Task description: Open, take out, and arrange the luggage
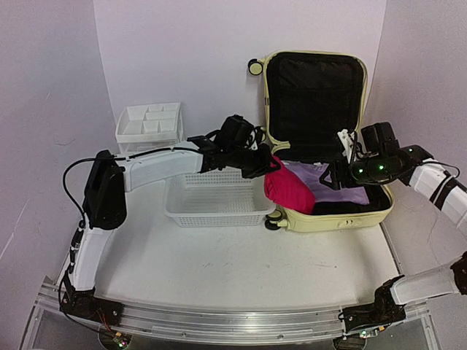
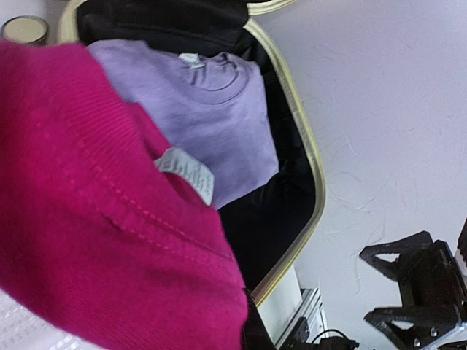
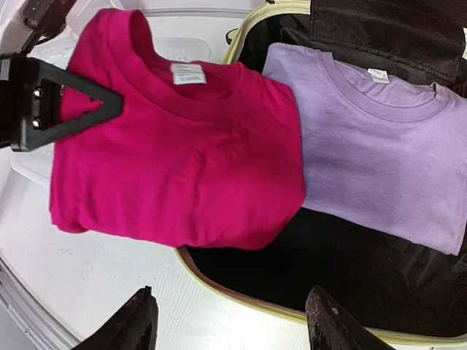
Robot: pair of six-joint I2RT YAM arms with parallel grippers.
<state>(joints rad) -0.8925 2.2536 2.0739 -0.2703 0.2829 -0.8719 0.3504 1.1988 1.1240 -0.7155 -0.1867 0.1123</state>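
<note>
The luggage [image 1: 332, 219] sits open at the far right of the table, with its lid propped up against the back wall. The left gripper [image 1: 261, 162] is clamped on the magenta shirt [image 1: 290, 188], which hangs half over the case's left rim, right beside the white basket [image 1: 219, 217]. The right gripper [image 3: 230, 295] hovers over the near rim with its jaws spread wide, holding nothing. A purple shirt [image 3: 379, 146] lies flat inside. Imo the trick here is lifting the magenta one high enough that its hem clears the rim before swinging left. Then it should go down flat into the basket so it doesn't unfold or drag the purple one along.
</note>
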